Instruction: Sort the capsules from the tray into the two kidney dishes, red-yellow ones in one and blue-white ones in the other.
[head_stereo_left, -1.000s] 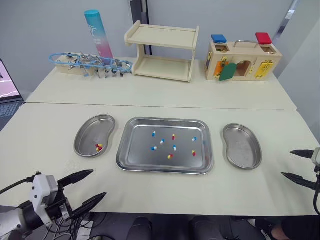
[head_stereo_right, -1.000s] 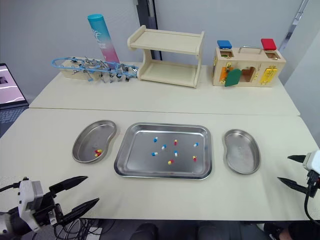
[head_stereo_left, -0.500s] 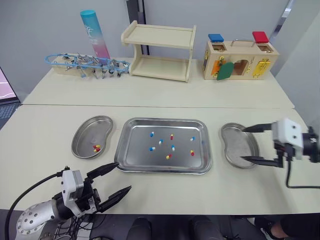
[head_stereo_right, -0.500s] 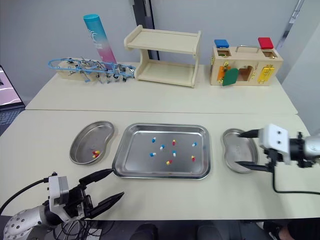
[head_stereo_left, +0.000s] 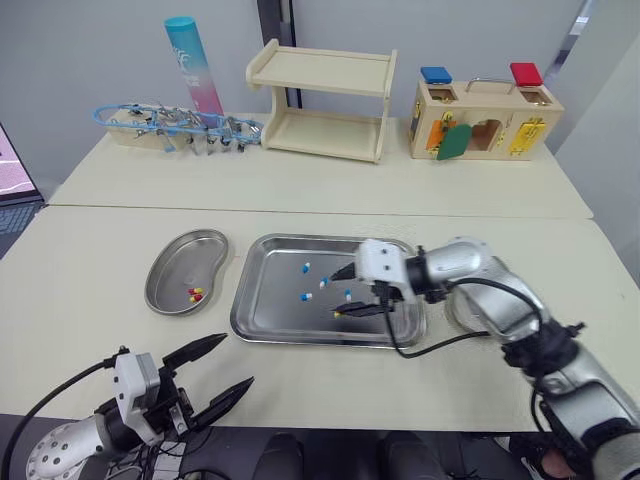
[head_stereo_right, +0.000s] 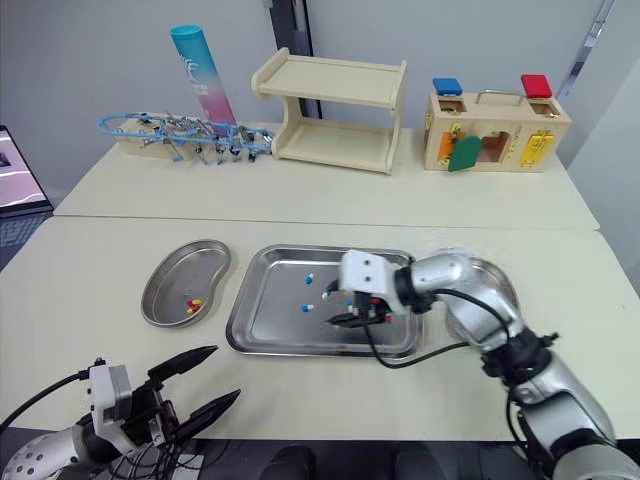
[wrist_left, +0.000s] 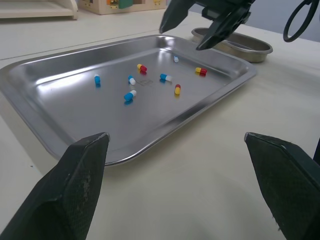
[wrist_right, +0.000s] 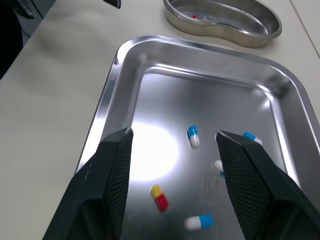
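The steel tray (head_stereo_left: 250, 300) lies mid-table with several loose capsules in it. Among them are a blue-white one (wrist_right: 192, 136) and a red-yellow one (wrist_right: 159, 197). My right gripper (head_stereo_left: 337, 296) hangs half open just above the tray's middle, and that blue-white capsule lies between its fingers (wrist_right: 112, 175) in the right wrist view. The left kidney dish (head_stereo_left: 187, 262) holds red-yellow capsules (head_stereo_left: 196, 294). My right arm partly hides the right kidney dish (wrist_left: 250, 49). My left gripper (head_stereo_left: 236, 361) is open and empty, low over the table's near edge in front of the tray.
Along the back of the table stand a blue-pink tube (head_stereo_left: 195, 65), a rack of blue-handled tools (head_stereo_left: 175, 128), a wooden shelf (head_stereo_left: 320, 100) and a wooden lock box (head_stereo_left: 485, 120). A laptop (head_stereo_left: 10, 165) sits at the far left.
My right arm has swung left from beside the right kidney dish to over the tray, its gripper now closing. The left gripper has stayed near the front edge. The camera has shifted slightly.
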